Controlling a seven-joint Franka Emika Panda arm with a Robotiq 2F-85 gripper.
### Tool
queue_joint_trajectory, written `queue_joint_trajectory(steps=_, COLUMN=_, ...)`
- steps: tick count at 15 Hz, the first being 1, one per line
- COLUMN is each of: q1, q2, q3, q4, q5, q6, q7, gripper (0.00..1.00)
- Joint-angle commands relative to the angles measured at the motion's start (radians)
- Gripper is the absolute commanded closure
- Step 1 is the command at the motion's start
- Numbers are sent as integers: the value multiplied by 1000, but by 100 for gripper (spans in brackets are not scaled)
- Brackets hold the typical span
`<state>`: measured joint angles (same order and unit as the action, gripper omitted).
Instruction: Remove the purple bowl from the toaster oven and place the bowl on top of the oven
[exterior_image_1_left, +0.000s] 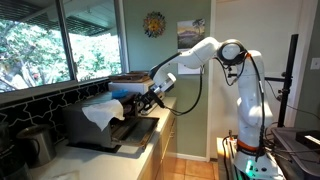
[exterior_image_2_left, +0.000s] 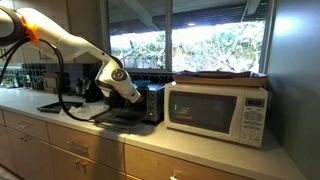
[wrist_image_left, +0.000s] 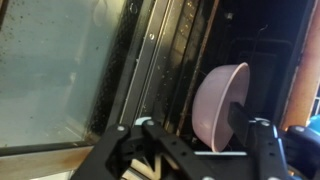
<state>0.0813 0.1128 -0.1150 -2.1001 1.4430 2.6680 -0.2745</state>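
In the wrist view the purple bowl (wrist_image_left: 215, 100) looks pale pinkish-purple. It sits just inside the dark toaster oven (wrist_image_left: 250, 40), past the dropped glass door (wrist_image_left: 60, 80). My gripper (wrist_image_left: 192, 122) is open at the oven mouth. Its right finger overlaps the bowl's rim side, and its left finger stands well apart near the door hinge. In both exterior views the gripper (exterior_image_1_left: 150, 97) (exterior_image_2_left: 135, 95) is at the front of the oven (exterior_image_1_left: 100, 125) (exterior_image_2_left: 153, 102), and the bowl is hidden.
A white microwave (exterior_image_2_left: 215, 110) stands beside the oven with a flat tray on top. A white cloth (exterior_image_1_left: 100, 112) and a light blue object (exterior_image_1_left: 125, 90) are by the oven. A window runs behind the counter. A metal pot (exterior_image_1_left: 38, 145) stands nearby.
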Motion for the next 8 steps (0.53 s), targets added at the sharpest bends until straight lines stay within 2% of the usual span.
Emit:
queue_joint_trajectory(steps=1, q1=-2, q2=39, q3=5, q4=32, q5=13, q6=-23, q7=-9, gripper=57)
queue_joint_trajectory(steps=2, q1=-2, q2=39, q3=6, q4=28, q5=2, q6=-29, q7=0, gripper=58)
queue_joint_trajectory(steps=6, q1=0, q2=10, q3=9, q4=-2, q5=-23, q6=-24, q7=16, gripper=91)
queue_joint_trajectory(steps=8, q1=1, q2=-22, q3=7, q4=-32, q5=-53, q6=-24, q7=38, gripper=100)
